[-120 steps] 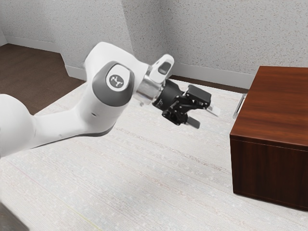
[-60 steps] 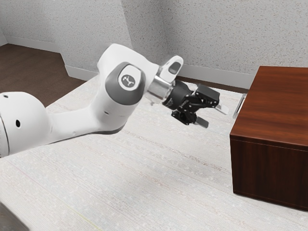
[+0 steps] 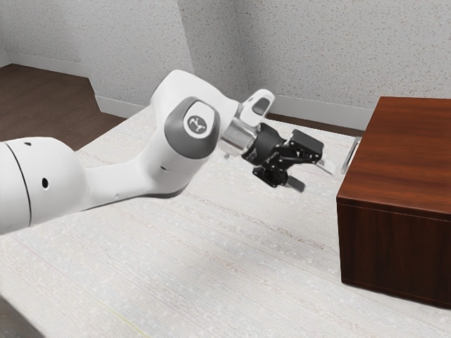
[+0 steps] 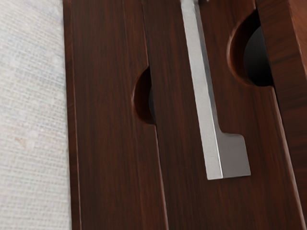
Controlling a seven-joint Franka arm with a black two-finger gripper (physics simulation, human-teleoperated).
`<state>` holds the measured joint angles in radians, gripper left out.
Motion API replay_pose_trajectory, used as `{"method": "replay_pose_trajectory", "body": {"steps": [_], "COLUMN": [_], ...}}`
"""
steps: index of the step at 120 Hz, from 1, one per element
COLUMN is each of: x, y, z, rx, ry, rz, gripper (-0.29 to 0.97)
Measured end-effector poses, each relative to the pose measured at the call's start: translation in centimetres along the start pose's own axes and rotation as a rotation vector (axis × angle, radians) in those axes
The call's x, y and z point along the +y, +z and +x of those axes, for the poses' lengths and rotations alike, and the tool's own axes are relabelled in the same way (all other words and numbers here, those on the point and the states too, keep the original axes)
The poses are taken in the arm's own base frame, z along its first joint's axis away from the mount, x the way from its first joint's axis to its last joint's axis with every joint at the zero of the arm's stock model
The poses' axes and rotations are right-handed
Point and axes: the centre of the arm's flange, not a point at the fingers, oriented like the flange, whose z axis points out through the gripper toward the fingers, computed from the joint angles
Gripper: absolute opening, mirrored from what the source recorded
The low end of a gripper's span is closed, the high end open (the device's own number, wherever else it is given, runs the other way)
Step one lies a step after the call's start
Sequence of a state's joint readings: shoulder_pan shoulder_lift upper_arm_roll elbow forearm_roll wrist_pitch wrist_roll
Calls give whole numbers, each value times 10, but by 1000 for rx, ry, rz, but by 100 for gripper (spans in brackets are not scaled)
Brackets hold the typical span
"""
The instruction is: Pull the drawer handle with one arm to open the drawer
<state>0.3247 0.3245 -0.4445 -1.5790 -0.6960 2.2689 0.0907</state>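
Exterior view first: hangs over the pale table [image 3: 211, 274] with claw [image 3: 312, 176] spread wide, pinching nothing, near but clear of the silver handle [image 3: 350, 156] at its 3 o'clock, mounted on the shaded front of the dark wooden cabinet [image 3: 402, 211]. Wrist view next: looks straight at that handle [image 4: 206, 96], a thin bar standing off the drawer front [image 4: 108, 124] between two half-round cut-outs [image 4: 145, 98]. Could close beside the bar rather than around it if approached off-line; could ram a fingertip into the wood if pushed too deep; could slip off the smooth metal mid-pull if pinched shallowly or at the end foot.
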Motion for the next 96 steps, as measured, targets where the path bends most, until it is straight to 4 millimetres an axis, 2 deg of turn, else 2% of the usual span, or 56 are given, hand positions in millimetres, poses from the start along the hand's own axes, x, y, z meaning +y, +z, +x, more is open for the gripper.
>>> {"method": "replay_pose_trajectory", "body": {"steps": [19,37,83,96], "x": [-8,-10,9,5], "y": [-11,-6,12,16], "z": [17,31,34,34], "rx": [31,38,24,20], "ry": [8,30,61,57], "rz": [14,28,10,15], "gripper": [68,68,68,68]}}
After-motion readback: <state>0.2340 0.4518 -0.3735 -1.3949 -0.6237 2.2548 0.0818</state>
